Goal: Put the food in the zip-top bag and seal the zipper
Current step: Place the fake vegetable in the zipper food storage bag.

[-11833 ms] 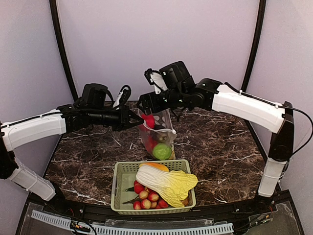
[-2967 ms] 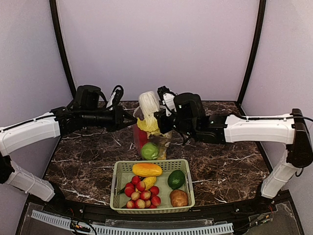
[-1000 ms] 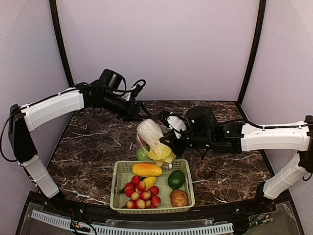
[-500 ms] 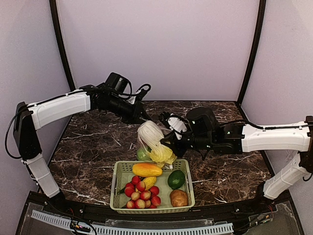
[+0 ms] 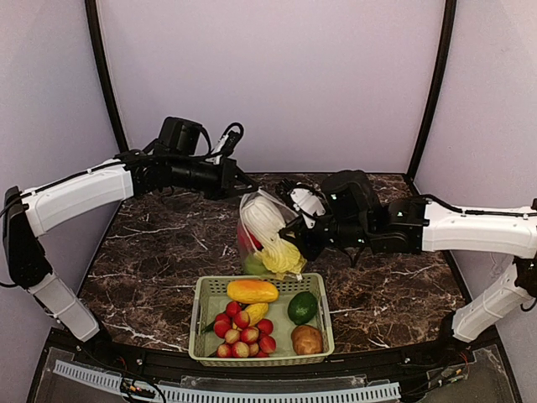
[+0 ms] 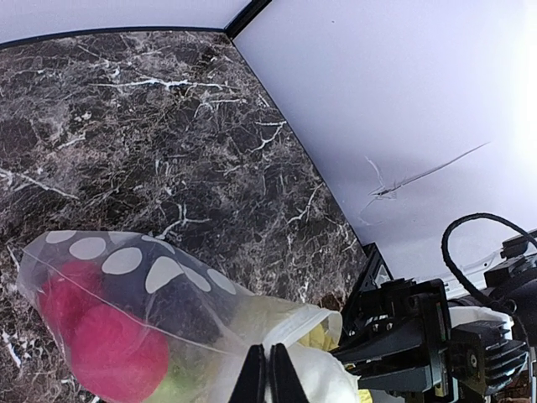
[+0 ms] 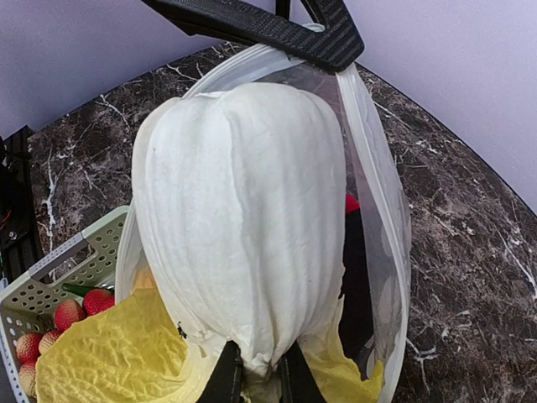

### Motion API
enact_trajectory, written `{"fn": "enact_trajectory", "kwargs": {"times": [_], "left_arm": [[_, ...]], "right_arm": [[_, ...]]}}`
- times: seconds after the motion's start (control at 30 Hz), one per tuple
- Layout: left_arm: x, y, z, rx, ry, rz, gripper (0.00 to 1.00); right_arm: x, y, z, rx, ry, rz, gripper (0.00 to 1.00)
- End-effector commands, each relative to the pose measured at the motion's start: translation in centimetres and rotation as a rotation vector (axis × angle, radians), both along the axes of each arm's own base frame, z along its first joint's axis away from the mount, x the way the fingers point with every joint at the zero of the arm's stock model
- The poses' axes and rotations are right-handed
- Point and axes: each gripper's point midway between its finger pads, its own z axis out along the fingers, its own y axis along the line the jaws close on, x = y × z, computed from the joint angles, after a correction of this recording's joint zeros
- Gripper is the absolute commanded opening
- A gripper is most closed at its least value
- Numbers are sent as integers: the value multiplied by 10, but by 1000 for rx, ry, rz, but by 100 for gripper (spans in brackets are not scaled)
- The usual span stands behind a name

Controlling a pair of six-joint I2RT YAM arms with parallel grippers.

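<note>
Dark marble surface (image 5: 151, 252) w/ a pale green basket (image 5: 198, 327) of spare toy produce at the near edge. Just behind the basket, the dotted zip-top bag (image 5: 246, 220) is held up by its rim, w/ red and green fruit inside. The napa cabbage (image 5: 267, 222) is partway in (white stalk inside the mouth, yellow leaves outside). The left tool (image 6: 268, 374) is clenched on the bag's rim. The right tool (image 7: 254, 375) is grasping the cabbage's leafy end. Step in hand: loading the cabbage. Next, prob., it needs pushing fully in, then the zipper pressing closed.
</note>
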Motion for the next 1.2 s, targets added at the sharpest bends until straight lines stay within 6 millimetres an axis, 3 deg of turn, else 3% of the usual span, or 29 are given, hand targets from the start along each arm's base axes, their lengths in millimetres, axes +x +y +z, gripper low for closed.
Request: {"fn": "enact_trajectory", "kwargs": {"times": [0.0, 0.1, 0.3, 0.73, 0.93, 1.03, 1.17], "left_arm": [[-3, 2, 42, -100, -101, 2, 1], [-3, 3, 43, -102, -99, 4, 1], [-4, 7, 41, -102, -103, 19, 1], [-7, 9, 31, -112, -69, 36, 1], [-5, 12, 26, -95, -57, 63, 1], [0, 18, 22, -79, -48, 102, 1], [11, 27, 10, -65, -2, 158, 1]], "right_arm": [[5, -9, 6, -67, 10, -59, 0], [9, -6, 6, -93, 28, -77, 0], [20, -2, -13, -158, 96, -150, 0], [71, 7, -23, -114, 194, -358, 0], [80, 11, -35, -144, 192, -371, 0], [75, 12, -26, -131, 191, -341, 1], [56, 17, 6, -53, 206, -234, 23]]}}
